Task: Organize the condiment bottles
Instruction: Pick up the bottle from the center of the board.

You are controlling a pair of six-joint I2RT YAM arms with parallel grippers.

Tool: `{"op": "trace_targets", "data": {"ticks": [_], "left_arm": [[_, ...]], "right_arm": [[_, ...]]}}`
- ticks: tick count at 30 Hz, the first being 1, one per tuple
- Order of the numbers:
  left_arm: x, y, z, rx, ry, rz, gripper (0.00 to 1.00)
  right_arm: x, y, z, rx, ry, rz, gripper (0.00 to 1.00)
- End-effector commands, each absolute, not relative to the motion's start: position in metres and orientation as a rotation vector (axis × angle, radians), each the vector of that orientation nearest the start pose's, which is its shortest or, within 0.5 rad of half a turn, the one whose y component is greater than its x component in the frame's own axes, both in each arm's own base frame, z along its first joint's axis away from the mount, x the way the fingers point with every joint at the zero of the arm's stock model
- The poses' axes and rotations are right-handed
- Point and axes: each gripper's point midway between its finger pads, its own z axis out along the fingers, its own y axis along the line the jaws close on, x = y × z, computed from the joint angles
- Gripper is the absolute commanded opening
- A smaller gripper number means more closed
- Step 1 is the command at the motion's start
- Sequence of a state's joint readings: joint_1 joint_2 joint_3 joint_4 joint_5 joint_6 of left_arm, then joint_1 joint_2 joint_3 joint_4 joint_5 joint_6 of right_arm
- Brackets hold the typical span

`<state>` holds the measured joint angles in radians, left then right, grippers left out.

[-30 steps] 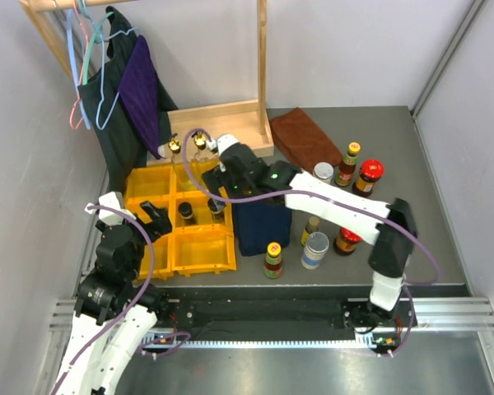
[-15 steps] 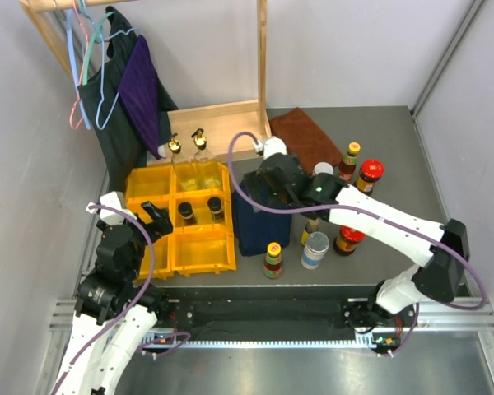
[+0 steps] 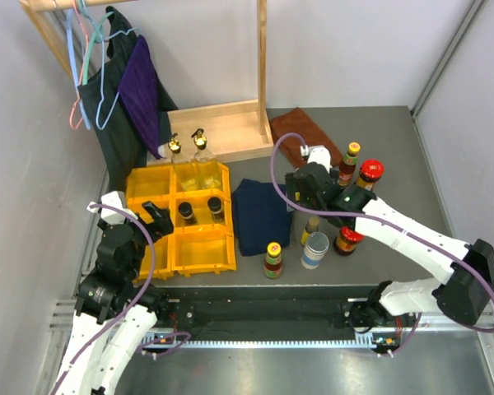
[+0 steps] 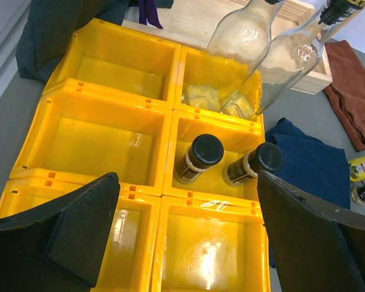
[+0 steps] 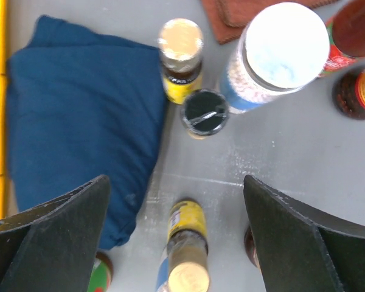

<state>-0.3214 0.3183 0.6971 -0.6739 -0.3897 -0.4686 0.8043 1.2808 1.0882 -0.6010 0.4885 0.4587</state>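
Note:
Two clear gold-topped bottles [image 3: 199, 141] [image 4: 243, 42] stand in the back right yellow bin. Two dark black-capped bottles [image 3: 215, 206] [image 4: 198, 158] stand in the bin in front of it. My left gripper [image 3: 155, 220] [image 4: 187, 182] is open and empty above the front bins. My right gripper [image 3: 307, 188] [image 5: 175, 188] is open and empty above the loose bottles. Below it are a white-lidded jar [image 5: 286, 42], a gold-capped bottle [image 5: 180, 52], a black-capped one [image 5: 204, 114] and a yellow-labelled bottle [image 5: 187, 255]. A red-lidded jar [image 3: 369, 174] and a yellow-capped bottle [image 3: 351, 160] stand to the right.
The yellow bins [image 3: 140, 185] sit at the left. A blue cloth [image 3: 259, 216] [image 5: 79, 115] lies between the bins and the loose bottles. A brown cloth [image 3: 300, 136] and a wooden rack base [image 3: 230, 123] are at the back. More jars [image 3: 315, 249] stand near the front edge.
My right arm has swung from over the yellow bins to the right, across the blue cloth, and now hangs over the loose bottles. The left arm has not moved.

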Motion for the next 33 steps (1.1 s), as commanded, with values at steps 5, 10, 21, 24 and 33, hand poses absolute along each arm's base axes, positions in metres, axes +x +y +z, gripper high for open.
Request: {"op": "trace_targets", "data": {"ticks": [5,10,21,24,33], "left_arm": [[0.208,-0.017,0.239,-0.39,1.79,-0.19,0.99],[0.209,-0.018,0.237,-0.387,1.798,-0.187,0.99],[0.209,-0.018,0.238,-0.388,1.797,-0.188,0.99],[0.209,-0.018,0.238,-0.385,1.799,-0.19,0.99],[0.209,-0.018,0.238,-0.385,1.799,-0.19,0.99]], "right_arm": [[0.305,0.184,0.173,0.015,2.198,0.088,0.86],[0.32,0.184,0.158,0.048,2.226,0.118,0.79],[0.336,0.187,0.129,0.072,2.262,0.059,0.59],[0.338,0.185,0.124,0.086,2.265,0.033,0.57],[0.35,0.185,0.119,0.113,2.25,-0.019,0.56]]}}
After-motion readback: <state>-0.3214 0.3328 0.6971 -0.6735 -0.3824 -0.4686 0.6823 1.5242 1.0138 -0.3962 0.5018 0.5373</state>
